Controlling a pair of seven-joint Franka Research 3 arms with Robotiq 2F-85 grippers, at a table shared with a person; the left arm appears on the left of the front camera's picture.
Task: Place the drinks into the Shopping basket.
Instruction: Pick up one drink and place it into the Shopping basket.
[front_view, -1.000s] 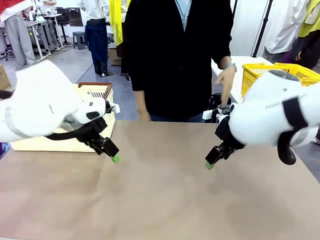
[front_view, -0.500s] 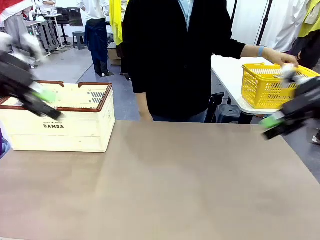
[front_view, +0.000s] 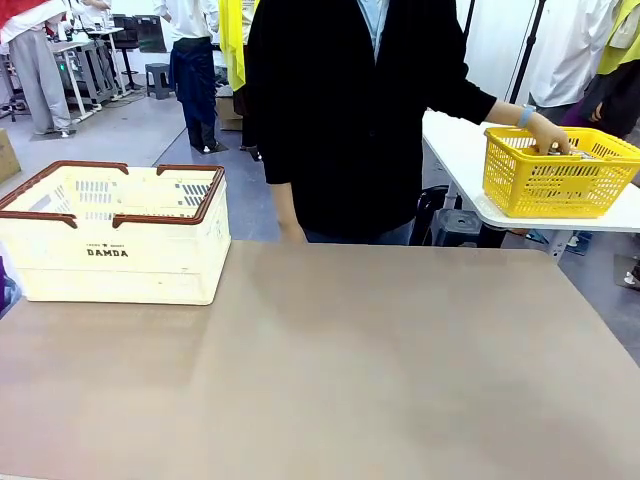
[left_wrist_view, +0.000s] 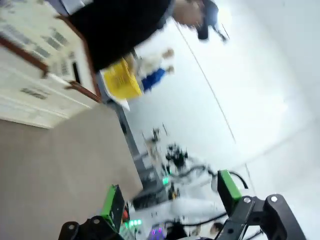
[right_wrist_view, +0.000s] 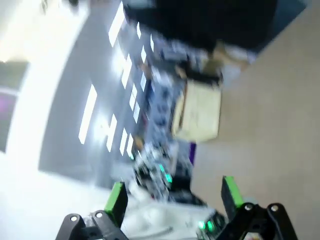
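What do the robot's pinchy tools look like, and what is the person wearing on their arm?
Left tool and right tool: black jointed fingers with bright green pads. The person wears a black sleeve and a light blue wristband.

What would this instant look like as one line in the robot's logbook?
Shopping basket: on table, left side | person's hand: in yellow basket | left jaws: open, empty | right jaws: open, empty
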